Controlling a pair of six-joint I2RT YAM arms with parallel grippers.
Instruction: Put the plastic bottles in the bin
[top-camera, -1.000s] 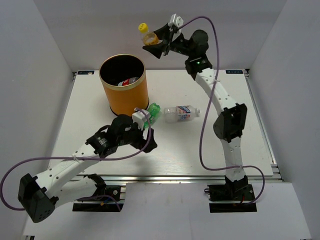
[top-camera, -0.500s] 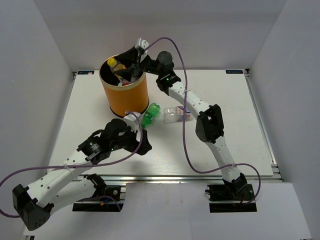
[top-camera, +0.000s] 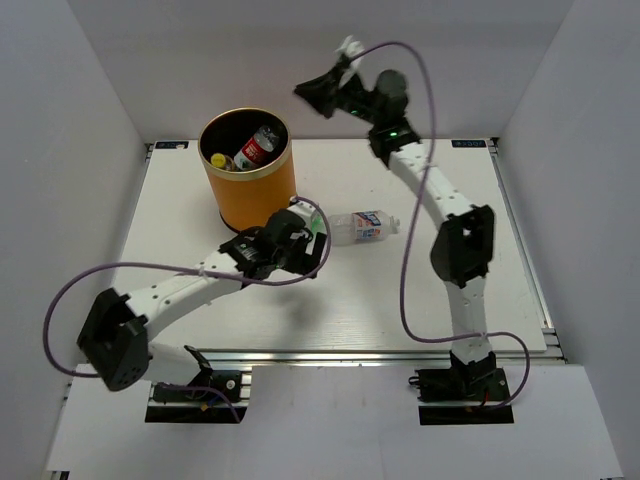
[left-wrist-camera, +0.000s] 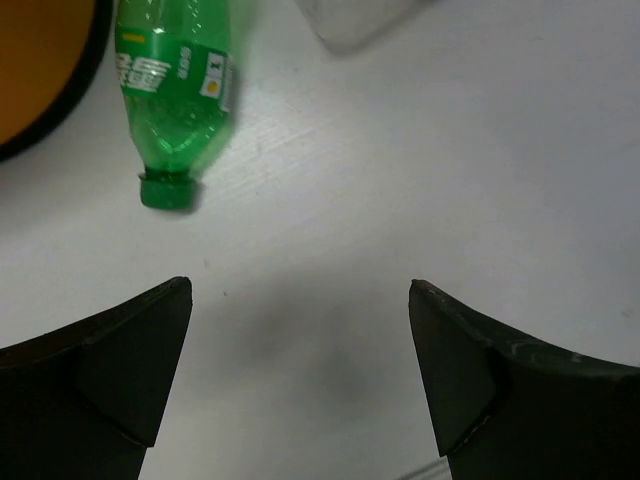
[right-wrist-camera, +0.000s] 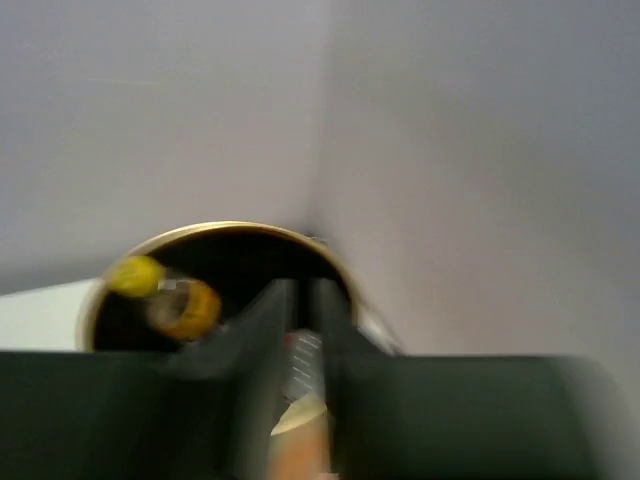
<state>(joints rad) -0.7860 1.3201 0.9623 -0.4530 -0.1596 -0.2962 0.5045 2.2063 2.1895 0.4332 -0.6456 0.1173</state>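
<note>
**Top external: two bottles lie outside the bin**

The bin (top-camera: 258, 205) shows a red-labelled bottle (top-camera: 262, 145) and a yellow-capped bottle (top-camera: 218, 159); anything deeper is lost in its black inside. The green bottle (top-camera: 313, 218) and the blue-white bottle (top-camera: 365, 226) lie on the table just beside it. The right gripper (top-camera: 325, 92) hangs high beyond the bin, carrying nothing.

Left wrist: the left gripper (left-wrist-camera: 300, 290) is spread wide and empty. The green bottle lies ahead to its left, so it likely needs to shift left before closing.

Right wrist: blurred; I cannot tell whether the jaws meet.

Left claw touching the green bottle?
Apart. The left wrist view shows bare table between the green bottle and the open left claw; the bottle lies ahead of it.
</note>
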